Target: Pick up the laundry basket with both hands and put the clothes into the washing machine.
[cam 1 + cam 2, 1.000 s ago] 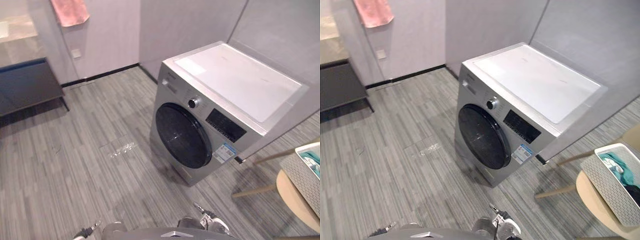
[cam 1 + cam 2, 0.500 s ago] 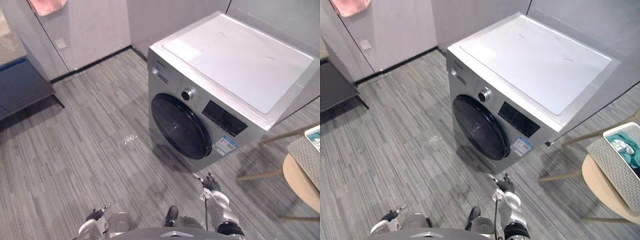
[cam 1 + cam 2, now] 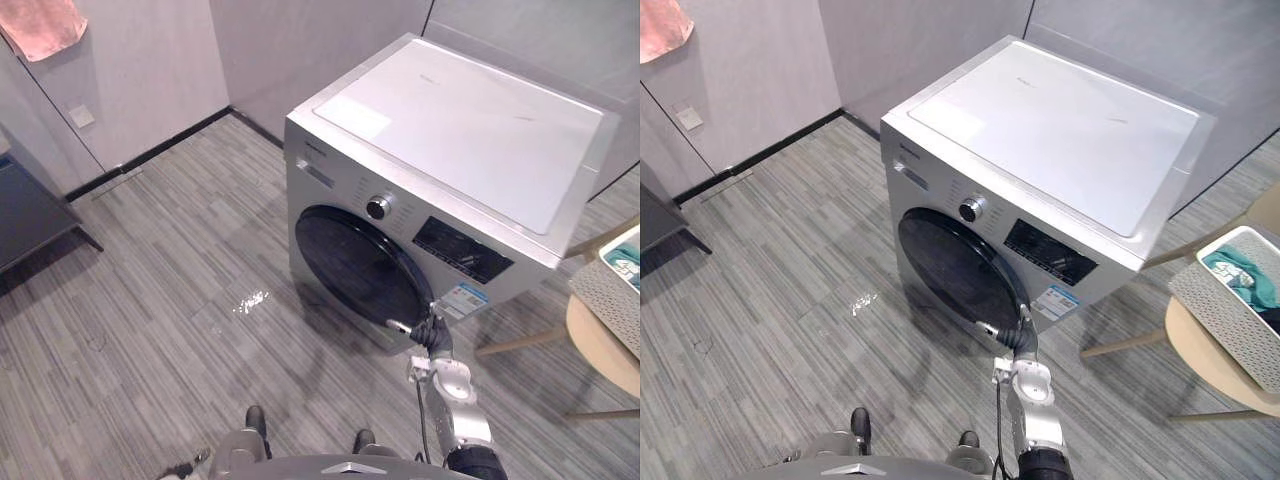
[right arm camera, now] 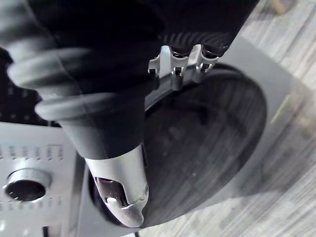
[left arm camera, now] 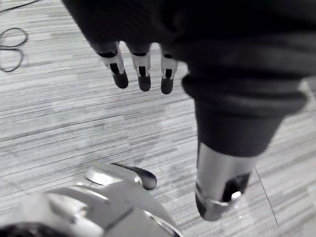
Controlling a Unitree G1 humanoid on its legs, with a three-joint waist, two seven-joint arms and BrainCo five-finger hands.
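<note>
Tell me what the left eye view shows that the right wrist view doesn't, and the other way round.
The left eye view adds the whole washing machine with its white top, the laundry basket on a round stool to its right, and a pink towel on the wall. The right wrist view adds a close look at the dark door glass, with the hand right at its edge. Both share the round door, the knob and the right hand.
</note>
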